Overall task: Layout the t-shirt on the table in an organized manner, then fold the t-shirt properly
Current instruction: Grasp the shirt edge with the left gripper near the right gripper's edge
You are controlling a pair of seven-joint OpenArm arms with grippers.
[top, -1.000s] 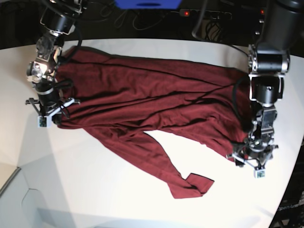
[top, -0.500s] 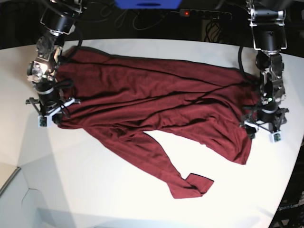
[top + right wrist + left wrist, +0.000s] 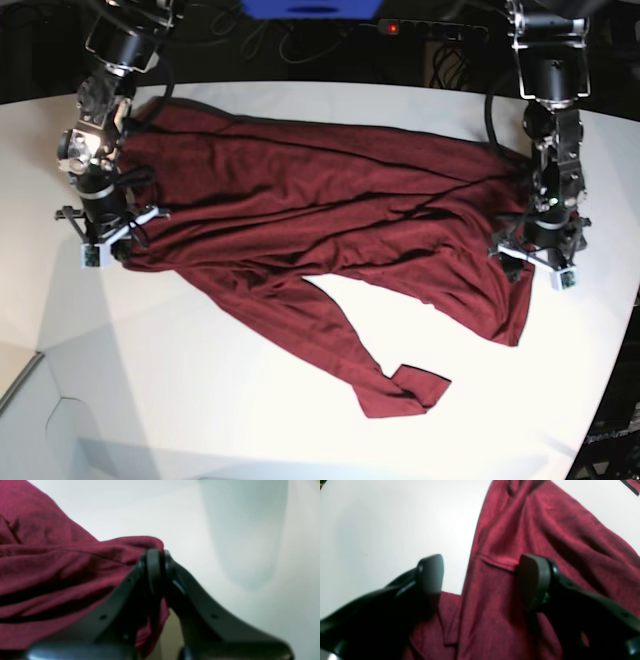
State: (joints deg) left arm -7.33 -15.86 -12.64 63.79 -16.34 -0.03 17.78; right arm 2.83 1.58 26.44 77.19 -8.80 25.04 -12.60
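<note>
Layout is the step in hand: the t-shirt (image 3: pixel 330 215) lies spread but rumpled across the far half of the table (image 3: pixel 200 400), with diagonal creases through the body and one sleeve trailing toward the near edge, its cuff turned over. The right gripper (image 3: pixel 110 245) is clamped on a bunched edge of the fabric at that end of the garment; the right wrist view shows cloth pinched between its closed jaws. The left gripper (image 3: pixel 535 258) stands over the opposite end with its jaws spread wide and nothing between them; in the left wrist view its fingers (image 3: pixel 431 573) straddle a hemmed fold, one over bare table, the other over cloth. The next move probably calls for the left gripper to descend, close on that edge, and draw away from the right to tension the creases out before any fold.
</note>
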